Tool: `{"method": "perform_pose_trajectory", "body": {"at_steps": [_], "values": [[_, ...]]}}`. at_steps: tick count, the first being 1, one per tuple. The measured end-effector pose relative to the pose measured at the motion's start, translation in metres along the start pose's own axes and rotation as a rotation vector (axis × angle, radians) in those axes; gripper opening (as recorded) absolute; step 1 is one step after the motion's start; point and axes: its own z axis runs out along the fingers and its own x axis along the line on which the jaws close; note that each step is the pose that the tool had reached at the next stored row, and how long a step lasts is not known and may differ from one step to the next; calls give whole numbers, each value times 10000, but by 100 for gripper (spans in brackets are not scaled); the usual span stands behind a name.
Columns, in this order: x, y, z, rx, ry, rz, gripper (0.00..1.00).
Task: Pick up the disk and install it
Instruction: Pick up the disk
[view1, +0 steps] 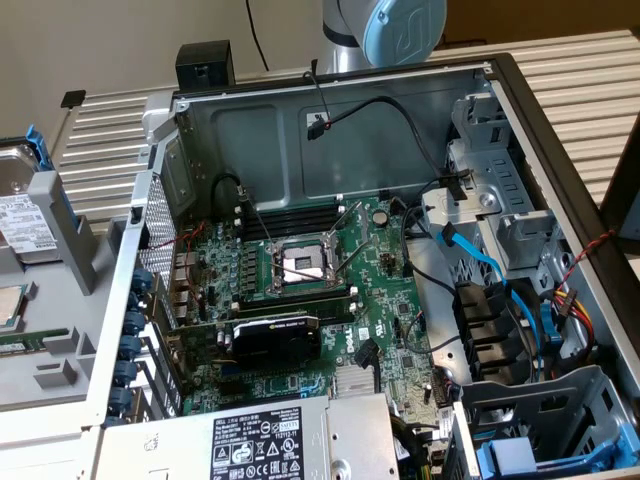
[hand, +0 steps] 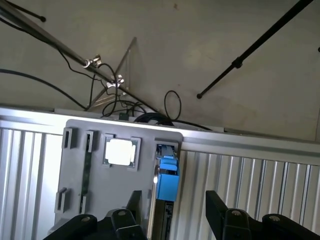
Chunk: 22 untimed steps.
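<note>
Here, gripper (hand: 175, 212) spread open near disk (hand: 167, 181) standing edge-up in grey holder (hand: 115, 192), processor chip (hand: 120, 151) and memory stick (hand: 86, 170) slotted alongside.

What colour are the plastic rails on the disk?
Bright blue, clearest in the wrist view on the disk standing in the grey holder.

The ribbed, pale metal table (view1: 570, 80) sits in soft, even light, with a plain beige surface (view1: 100, 40) beyond its far edge, wall or floor unclear. In the wrist view, the dull floor (hand: 200, 40) past the table's edge carries thin black stand poles (hand: 260, 42) and loose cables (hand: 30, 80).
</note>
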Motion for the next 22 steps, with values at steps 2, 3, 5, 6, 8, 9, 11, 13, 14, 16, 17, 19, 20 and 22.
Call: {"method": "perform_pose_trajectory", "body": {"at_steps": [2, 3, 5, 6, 8, 9, 11, 13, 14, 16, 17, 19, 20, 22], "values": [[6, -1, 34, 0, 0, -2, 62], [9, -1, 54, -1, 0, -1, 62], [17, -2, 90, 0, 0, -1, 62], [26, -2, 108, -1, 0, -2, 62], [55, -9, 145, -4, -11, -1, 62], [73, -16, 161, -10, -21, -1, 62], [107, -40, 183, -46, -52, -2, 62], [128, -64, 197, -148, -107, -4, 62], [133, -76, 204, -193, -132, -5, 62], [140, -97, 217, -313, -182, -7, 62], [143, -107, 223, -372, -199, -7, 62], [160, -116, 244, -438, -237, -9, 62], [173, -122, 254, -461, -265, -9, 62], [189, -135, 278, -477, -314, -10, 62]]}}
